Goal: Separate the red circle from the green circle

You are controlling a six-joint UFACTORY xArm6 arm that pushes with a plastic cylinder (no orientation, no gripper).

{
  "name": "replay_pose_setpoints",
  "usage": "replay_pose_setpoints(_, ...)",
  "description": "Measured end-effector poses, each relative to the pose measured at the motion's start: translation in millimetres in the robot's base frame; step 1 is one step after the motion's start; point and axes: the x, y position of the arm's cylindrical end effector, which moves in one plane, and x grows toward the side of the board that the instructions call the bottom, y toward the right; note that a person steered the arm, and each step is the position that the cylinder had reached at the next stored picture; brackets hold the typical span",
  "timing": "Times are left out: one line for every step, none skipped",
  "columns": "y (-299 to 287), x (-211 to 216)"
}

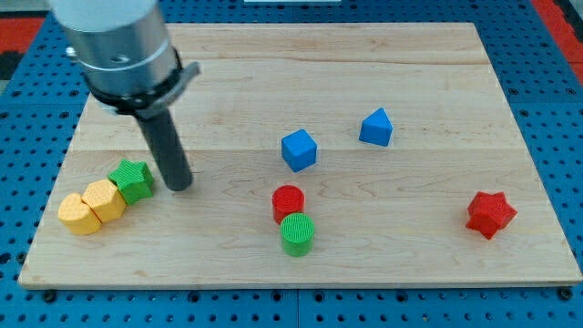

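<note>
The red circle [289, 202] lies on the wooden board a little below its middle. The green circle [297, 234] sits right below it, touching it. My tip [178, 185] rests on the board at the view's left, well to the left of both circles and just right of the green star [133, 179]. The rod rises from the tip to the arm's grey housing [118, 46] at the view's top left.
Two yellow blocks [91, 208] lie against the green star at the lower left. A blue cube [299, 149] and a blue block [375, 128] lie above the circles. A red star [491, 214] sits at the right. The board's edge [291, 284] runs along the bottom.
</note>
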Motion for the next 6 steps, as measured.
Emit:
replay_pose_setpoints(5, 16)
replay_pose_setpoints(5, 22)
replay_pose_setpoints(27, 22)
replay_pose_setpoints(97, 25)
replay_pose_setpoints(177, 53)
replay_pose_setpoints(200, 56)
